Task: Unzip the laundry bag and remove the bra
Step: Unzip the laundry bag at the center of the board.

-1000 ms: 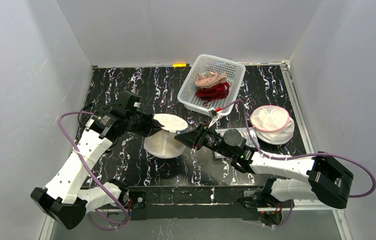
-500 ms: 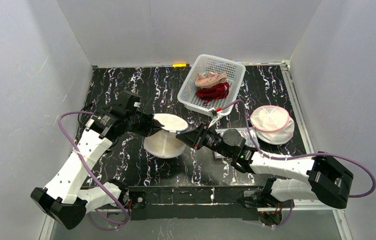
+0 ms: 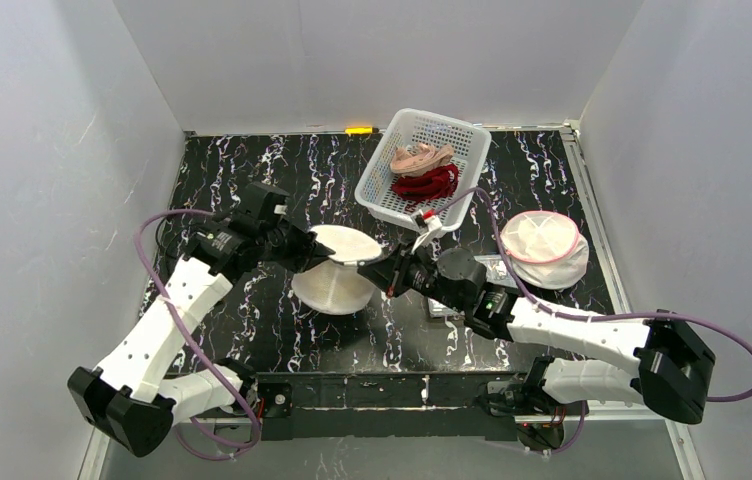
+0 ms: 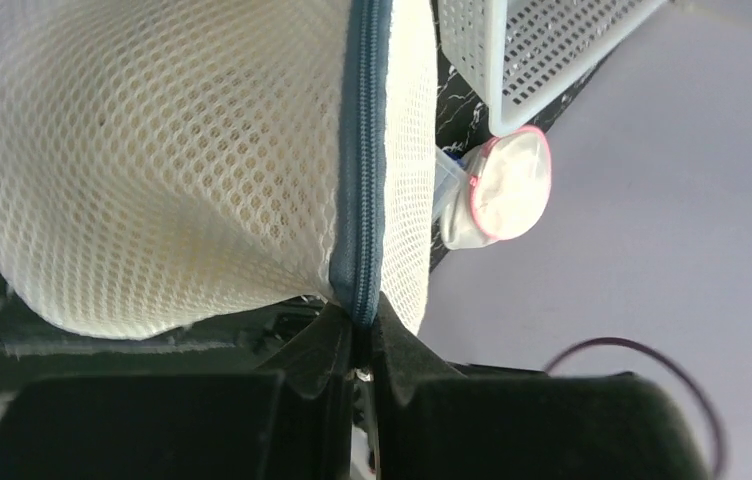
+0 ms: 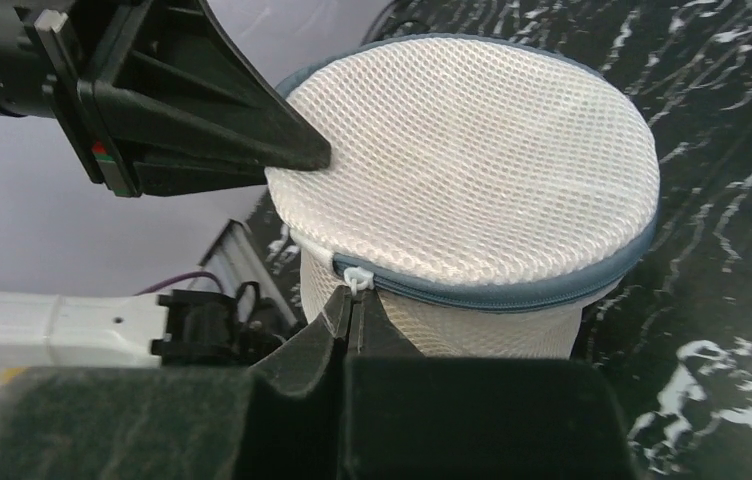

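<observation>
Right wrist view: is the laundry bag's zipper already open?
No, the blue zipper runs closed along the laundry bag's rim, its white pull at the right gripper's shut jaws.

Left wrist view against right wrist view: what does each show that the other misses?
Only the left wrist view: a white basket and a second, pink-rimmed bag beyond. Only the right wrist view: the right gripper shut on the white zipper pull. Both: the white mesh bag, its blue-grey zipper closed, with the left gripper pinching its edge.
</observation>
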You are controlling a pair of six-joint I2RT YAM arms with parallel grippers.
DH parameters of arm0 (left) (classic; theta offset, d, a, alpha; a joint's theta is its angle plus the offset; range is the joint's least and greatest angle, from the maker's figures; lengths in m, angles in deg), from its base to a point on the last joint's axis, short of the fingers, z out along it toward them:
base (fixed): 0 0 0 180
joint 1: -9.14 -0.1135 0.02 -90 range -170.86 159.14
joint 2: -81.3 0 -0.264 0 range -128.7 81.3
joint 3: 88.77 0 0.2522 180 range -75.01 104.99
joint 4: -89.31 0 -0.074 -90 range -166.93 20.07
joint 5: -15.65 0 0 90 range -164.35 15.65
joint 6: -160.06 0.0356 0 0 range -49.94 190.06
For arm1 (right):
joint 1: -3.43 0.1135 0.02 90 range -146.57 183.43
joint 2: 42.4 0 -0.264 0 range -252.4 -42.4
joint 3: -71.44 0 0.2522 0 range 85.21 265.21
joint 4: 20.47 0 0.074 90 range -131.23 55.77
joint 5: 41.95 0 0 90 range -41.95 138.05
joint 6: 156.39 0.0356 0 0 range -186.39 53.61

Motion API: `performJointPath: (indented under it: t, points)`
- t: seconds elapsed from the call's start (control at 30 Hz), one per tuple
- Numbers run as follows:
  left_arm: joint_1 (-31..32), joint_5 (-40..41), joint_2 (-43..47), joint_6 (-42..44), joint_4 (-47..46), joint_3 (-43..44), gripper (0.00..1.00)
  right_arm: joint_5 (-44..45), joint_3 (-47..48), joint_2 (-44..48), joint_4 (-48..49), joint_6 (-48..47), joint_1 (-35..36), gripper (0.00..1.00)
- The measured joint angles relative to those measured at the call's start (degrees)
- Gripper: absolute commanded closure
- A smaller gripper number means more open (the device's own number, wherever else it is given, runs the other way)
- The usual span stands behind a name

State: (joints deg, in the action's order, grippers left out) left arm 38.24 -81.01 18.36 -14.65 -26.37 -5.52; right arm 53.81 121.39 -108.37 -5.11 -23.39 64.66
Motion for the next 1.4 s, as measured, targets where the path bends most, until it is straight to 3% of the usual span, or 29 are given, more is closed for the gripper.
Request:
performJointPath:
  t: [0.27,0.47,0.97,1.03,1.1,1.17,1.27,1.4]
  points:
    - [-0.02,-8.94,-1.36,15.15,-28.76,-22.34,1.00,4.13,3.56,-0.07,-19.69,-12.31,0.42,0.99]
    - [-0.07,-14.34,-3.37,20.59,-41.33,-26.12,1.00,6.40,2.21,1.16,-24.46,-16.26,1.11,0.99]
    - [-0.07,-17.18,-5.75,29.14,-44.46,-26.10,1.00,13.79,-2.38,3.26,-27.28,-17.66,1.49,0.99]
    - [-0.07,-17.38,-6.21,29.64,-44.11,-26.10,0.80,13.55,-2.97,3.56,-27.26,-17.57,1.49,0.99]
    - [-0.07,-17.40,-5.97,30.38,-43.65,-26.10,0.50,13.33,-3.19,3.87,-27.26,-17.44,1.60,0.99]
    - [-0.07,-17.31,-5.16,30.84,-42.42,-26.10,0.30,13.18,-3.19,3.91,-27.06,-17.18,1.90,0.99]
    - [-0.07,-16.61,-2.25,31.56,-39.69,-26.18,0.22,12.63,-3.19,3.91,-26.14,-15.91,2.40,0.99]
    - [-0.07,-14.51,5.22,31.65,-34.80,-27.04,0.18,11.78,-3.19,3.85,-24.44,-14.05,3.30,0.99]
